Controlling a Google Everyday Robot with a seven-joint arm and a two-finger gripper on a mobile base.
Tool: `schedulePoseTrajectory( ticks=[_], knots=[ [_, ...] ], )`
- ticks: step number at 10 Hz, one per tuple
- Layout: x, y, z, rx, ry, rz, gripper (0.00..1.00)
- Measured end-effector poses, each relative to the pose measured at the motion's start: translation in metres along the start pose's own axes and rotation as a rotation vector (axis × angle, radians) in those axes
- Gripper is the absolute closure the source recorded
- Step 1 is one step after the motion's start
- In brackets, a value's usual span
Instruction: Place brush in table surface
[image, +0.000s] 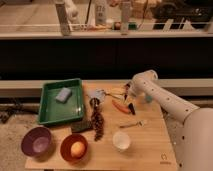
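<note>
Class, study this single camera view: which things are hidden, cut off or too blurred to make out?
Camera view:
- Gripper, over the table at its far side, beside the carrot: small and dark; contact with the brush cannot be told.
- Grey objects left of the carrot: blurred, unidentifiable.
- Blue item in the green tray: too blurred to name.
- Robot's body: cut off by the right edge.
</note>
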Motion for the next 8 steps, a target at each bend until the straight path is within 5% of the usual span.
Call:
schedulePoseTrajectory(
  ticks=[5,8],
  knots=[
    [0.003,-0.001,0.018,-0.087,-0.029,0.075,0.22],
    [0.004,0.001,0.022,-0.109,-0.028,0.08,0.51]
  ],
)
